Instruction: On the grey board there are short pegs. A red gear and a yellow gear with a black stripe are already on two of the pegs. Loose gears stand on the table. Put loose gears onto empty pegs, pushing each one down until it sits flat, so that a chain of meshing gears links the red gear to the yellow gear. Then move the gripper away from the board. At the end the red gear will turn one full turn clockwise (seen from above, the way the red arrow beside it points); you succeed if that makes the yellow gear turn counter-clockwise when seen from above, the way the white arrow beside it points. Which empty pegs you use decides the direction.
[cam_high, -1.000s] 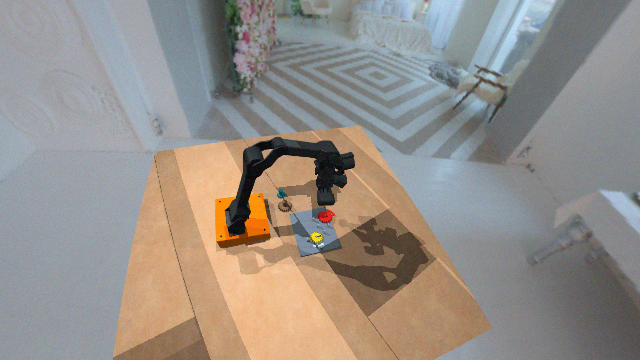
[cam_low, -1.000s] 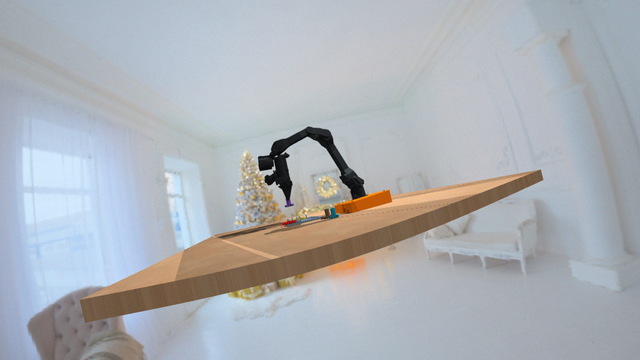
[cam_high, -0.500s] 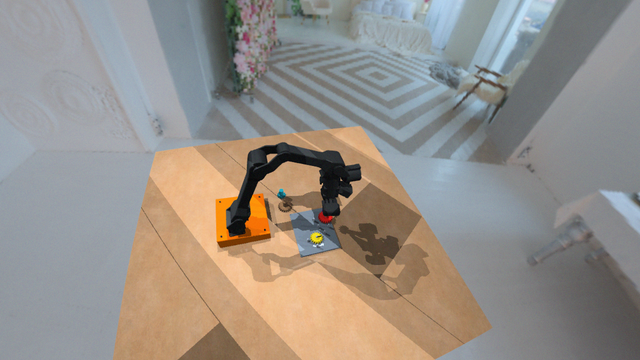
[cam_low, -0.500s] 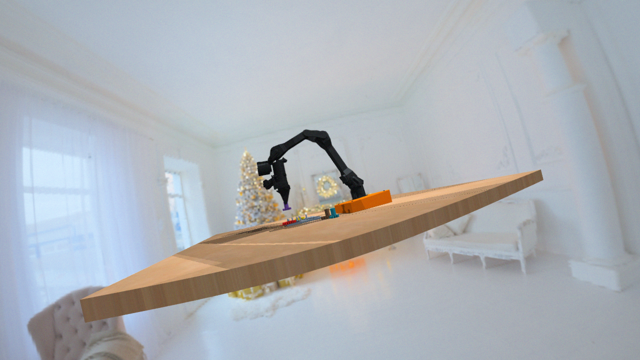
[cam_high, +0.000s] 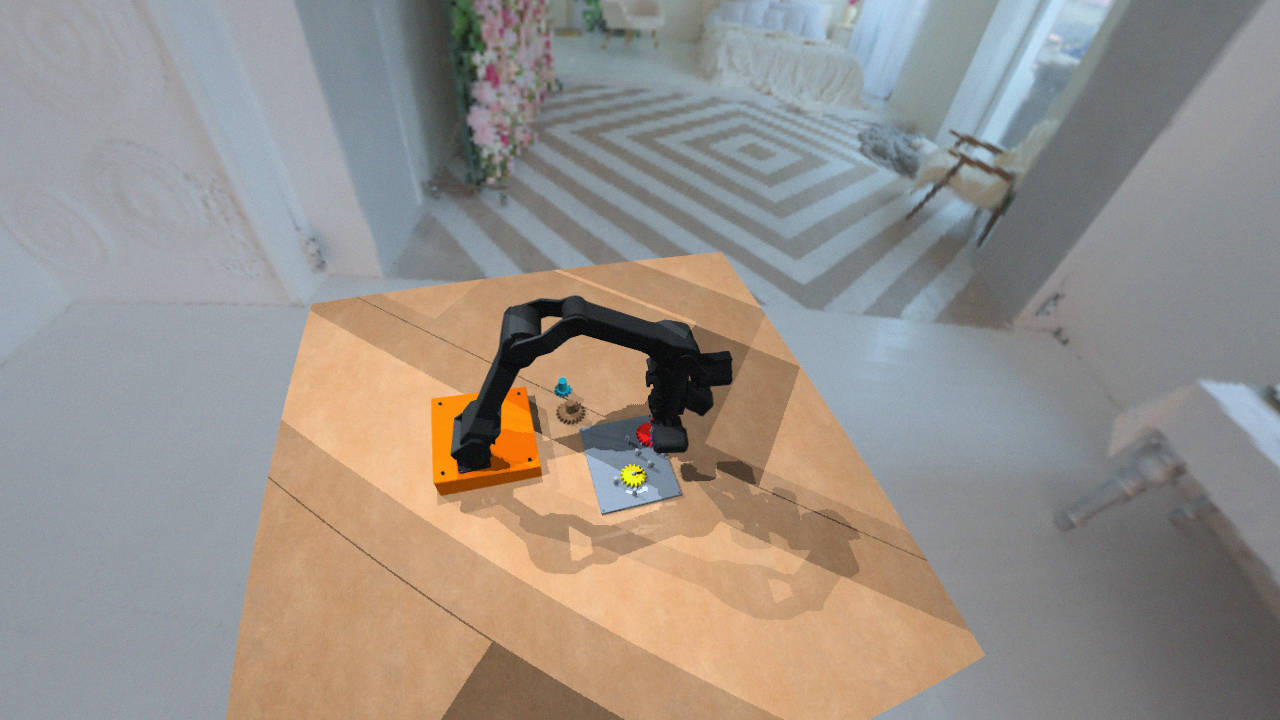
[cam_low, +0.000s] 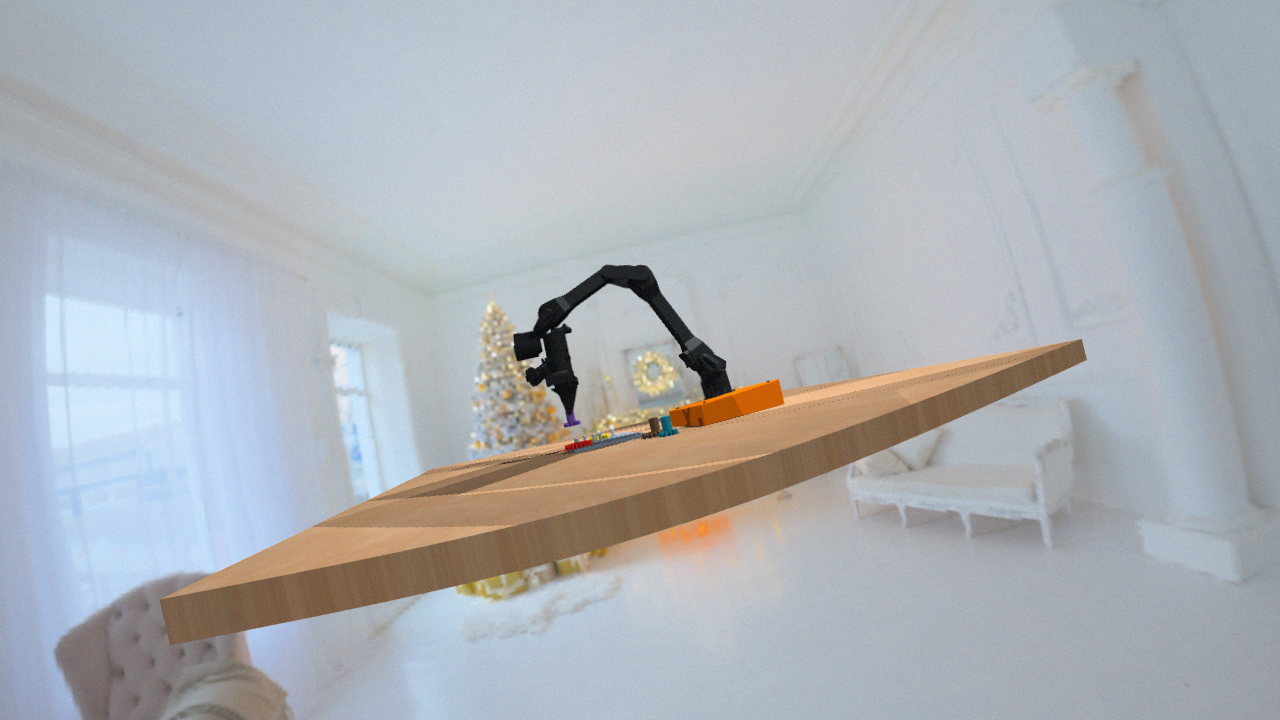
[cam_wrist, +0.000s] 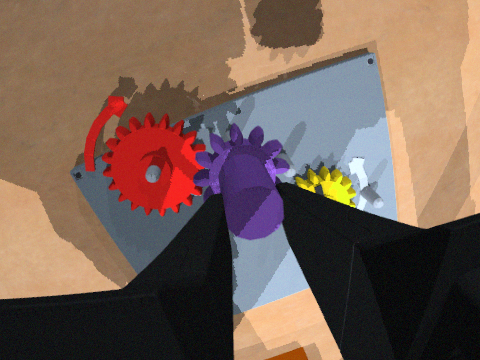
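My gripper (cam_wrist: 250, 200) (cam_low: 571, 413) is shut on the purple gear (cam_wrist: 252, 195) (cam_low: 571, 421) by its tall hub. It holds the gear above the grey board (cam_wrist: 340, 107) (cam_high: 599, 492), right beside the red gear in the wrist view. The red gear (cam_wrist: 135, 160) (cam_high: 644, 435) sits on its peg. The yellow gear (cam_wrist: 339, 191) (cam_high: 631, 475) is partly hidden by a finger in the wrist view. An empty peg (cam_wrist: 372, 196) stands beyond it, and another peg (cam_wrist: 290, 162) shows just right of the purple gear. Other pegs are hidden under the gear and fingers.
A brown gear (cam_high: 570, 411) (cam_low: 653, 426) and a teal gear (cam_high: 562, 387) (cam_low: 665, 427) stand on the table (cam_high: 375, 537) between the board and the orange base (cam_high: 447, 420) (cam_low: 742, 404). The red arrow (cam_wrist: 91, 137) and white arrow (cam_wrist: 358, 167) lie beside their gears.
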